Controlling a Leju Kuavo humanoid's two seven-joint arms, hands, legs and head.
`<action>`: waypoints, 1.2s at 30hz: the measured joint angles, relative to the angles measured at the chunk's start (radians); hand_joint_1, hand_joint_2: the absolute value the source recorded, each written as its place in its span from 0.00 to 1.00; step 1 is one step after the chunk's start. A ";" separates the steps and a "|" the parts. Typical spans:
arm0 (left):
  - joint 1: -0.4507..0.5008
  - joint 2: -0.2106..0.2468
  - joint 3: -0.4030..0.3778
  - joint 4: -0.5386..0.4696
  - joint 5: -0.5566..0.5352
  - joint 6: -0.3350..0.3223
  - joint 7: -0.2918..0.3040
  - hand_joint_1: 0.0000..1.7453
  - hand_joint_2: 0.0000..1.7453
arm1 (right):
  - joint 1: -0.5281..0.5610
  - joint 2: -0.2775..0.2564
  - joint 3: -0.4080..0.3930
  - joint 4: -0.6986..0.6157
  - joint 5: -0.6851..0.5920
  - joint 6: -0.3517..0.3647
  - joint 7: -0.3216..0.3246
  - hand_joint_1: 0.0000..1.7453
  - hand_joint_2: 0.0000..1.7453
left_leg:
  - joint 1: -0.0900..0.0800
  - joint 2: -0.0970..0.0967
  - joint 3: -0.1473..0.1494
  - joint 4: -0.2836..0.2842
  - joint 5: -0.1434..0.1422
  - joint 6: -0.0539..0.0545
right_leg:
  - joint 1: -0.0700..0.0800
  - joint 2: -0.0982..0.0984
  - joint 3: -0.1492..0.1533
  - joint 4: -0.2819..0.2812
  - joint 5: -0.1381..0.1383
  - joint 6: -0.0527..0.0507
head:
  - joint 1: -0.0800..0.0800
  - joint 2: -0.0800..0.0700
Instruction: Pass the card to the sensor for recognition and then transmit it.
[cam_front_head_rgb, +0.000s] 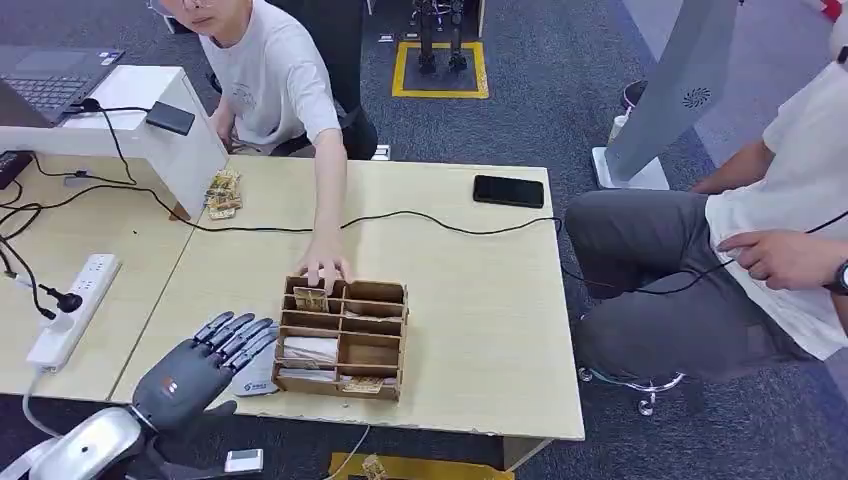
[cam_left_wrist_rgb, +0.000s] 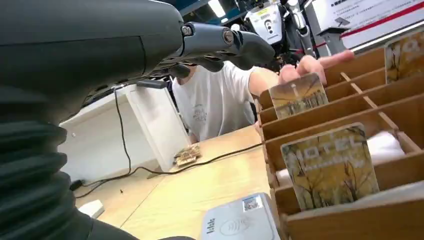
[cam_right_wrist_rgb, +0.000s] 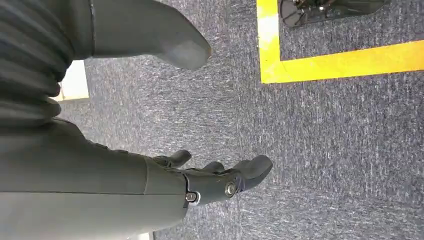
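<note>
With the left hand (cam_front_head_rgb: 205, 365) open and empty at lower left beside the wooden organizer (cam_front_head_rgb: 344, 338), whose slots held the cards (cam_left_wrist_rgb: 329, 167), reaching in risked hitting the person's hand (cam_front_head_rgb: 325, 267).

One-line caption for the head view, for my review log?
Left robot hand open beside wooden compartment box while a person's hand reaches in.

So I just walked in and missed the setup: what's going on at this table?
A humanoid robot is working on a card-scanning task. Its left hand hovers open over the pale card sensor, beside the wooden card organizer, holding nothing yet. A person's hand reaches into the organizer's far row, touching a card there. Another card stands in a nearer slot. The right hand hangs open over the carpet.
</note>
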 joint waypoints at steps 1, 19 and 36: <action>-0.004 -0.003 -0.010 0.007 -0.010 -0.001 0.007 0.00 1.00 | 0.000 0.000 0.000 0.002 0.000 0.000 0.000 0.00 1.00 | 0.000 0.000 0.000 0.000 0.000 0.000 | 0.000 0.000 0.000 0.000 0.000 0.000 | 0.000 0.000; -0.090 -0.093 -0.109 0.106 -0.050 0.000 0.059 0.00 1.00 | -0.002 0.000 0.000 0.015 0.000 -0.002 0.006 0.00 1.00 | 0.000 0.000 0.000 0.000 0.000 0.000 | 0.000 0.000 0.000 0.000 0.000 0.000 | 0.000 0.000; -0.139 -0.157 -0.130 0.175 -0.031 -0.003 0.077 0.05 1.00 | -0.002 0.000 0.005 0.015 0.000 0.000 0.007 0.00 1.00 | -0.001 0.000 0.000 0.000 0.000 0.000 | 0.000 0.000 0.000 0.000 0.000 0.000 | 0.000 0.000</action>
